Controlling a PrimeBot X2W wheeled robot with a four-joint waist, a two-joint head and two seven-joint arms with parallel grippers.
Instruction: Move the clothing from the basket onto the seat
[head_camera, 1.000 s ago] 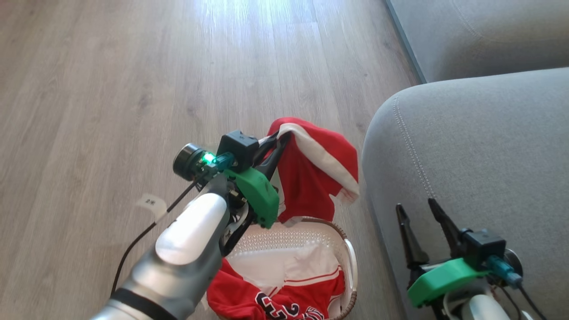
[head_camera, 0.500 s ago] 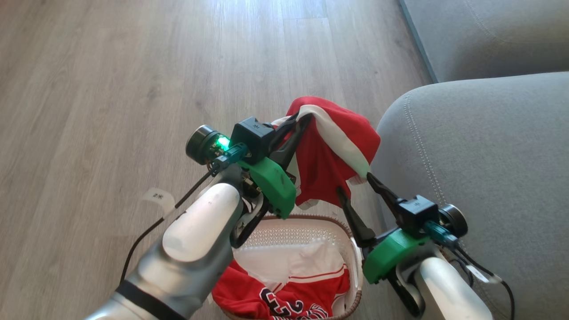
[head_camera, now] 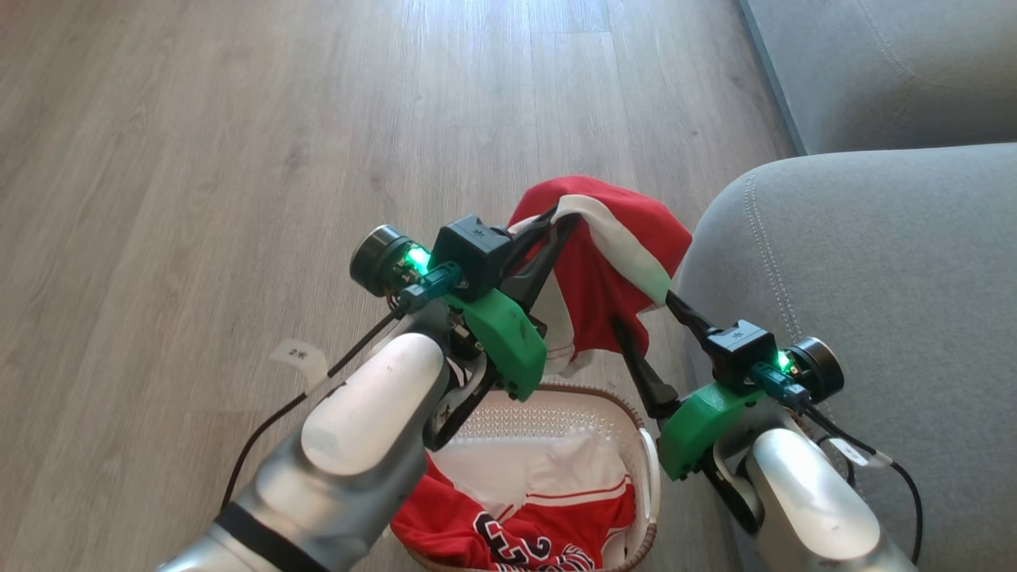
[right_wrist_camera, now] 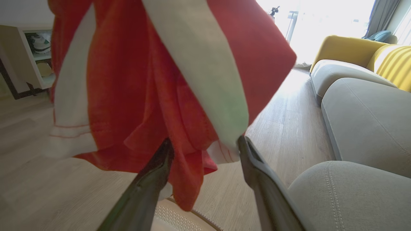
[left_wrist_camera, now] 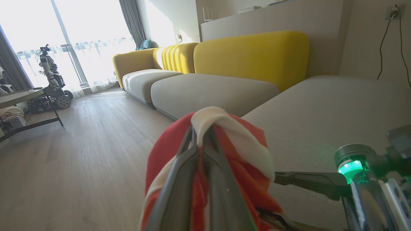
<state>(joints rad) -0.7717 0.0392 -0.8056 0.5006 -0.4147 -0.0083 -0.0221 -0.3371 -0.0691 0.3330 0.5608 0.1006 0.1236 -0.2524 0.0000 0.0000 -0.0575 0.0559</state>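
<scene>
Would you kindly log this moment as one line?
left gripper: shut on red garment, above basket | right gripper: open around its lower edge

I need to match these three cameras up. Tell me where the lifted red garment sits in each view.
Head view: lifted red garment at centre, hanging from the left pincer above the basket.
Left wrist view: garment lower middle, bunched around the shut left pincer.
Right wrist view: garment upper left and centre, hem between the open right pincer fingers.
Shared landmark: grey sofa, on the right in all three.
</scene>
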